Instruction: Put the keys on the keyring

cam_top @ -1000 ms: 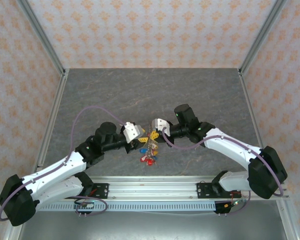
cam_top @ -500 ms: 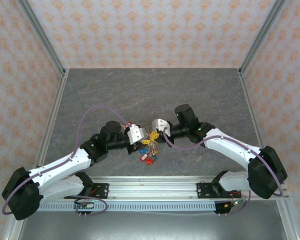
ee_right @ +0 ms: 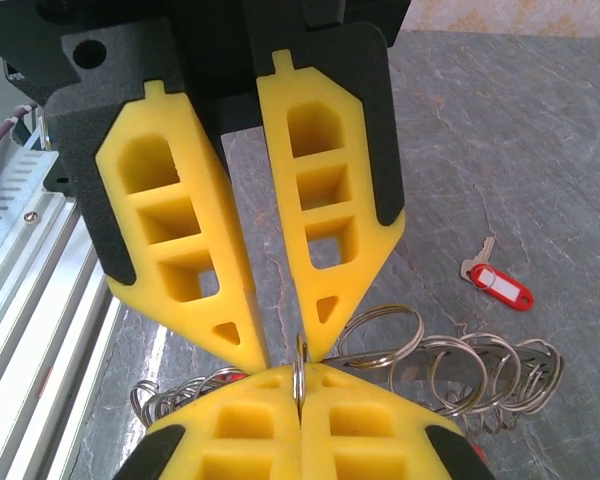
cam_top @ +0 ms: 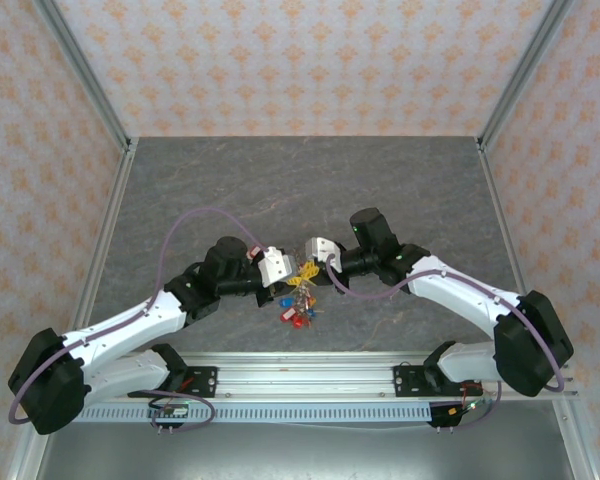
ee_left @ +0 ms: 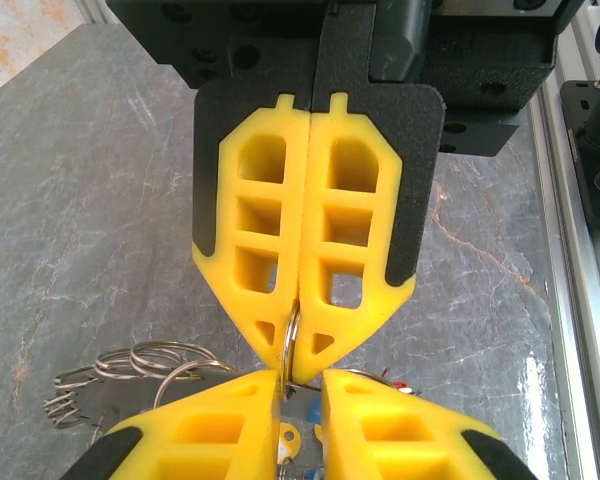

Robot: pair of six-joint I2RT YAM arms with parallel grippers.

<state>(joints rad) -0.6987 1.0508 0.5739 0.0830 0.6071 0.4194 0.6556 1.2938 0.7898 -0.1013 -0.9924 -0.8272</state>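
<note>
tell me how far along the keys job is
Done: several tagged keys already on the keyring. In hand: right gripper shut on the keyring, left gripper narrowly open around it. Left: a red-tagged key lying loose.

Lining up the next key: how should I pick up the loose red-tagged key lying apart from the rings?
Probably best by the red tag, across its short width, coming straight down: the key lies flat on the table, and the tag is its broadest part.

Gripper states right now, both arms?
Left gripper: slightly open, jaws either side of the metal ring.
Right gripper: shut on the metal ring.
</note>
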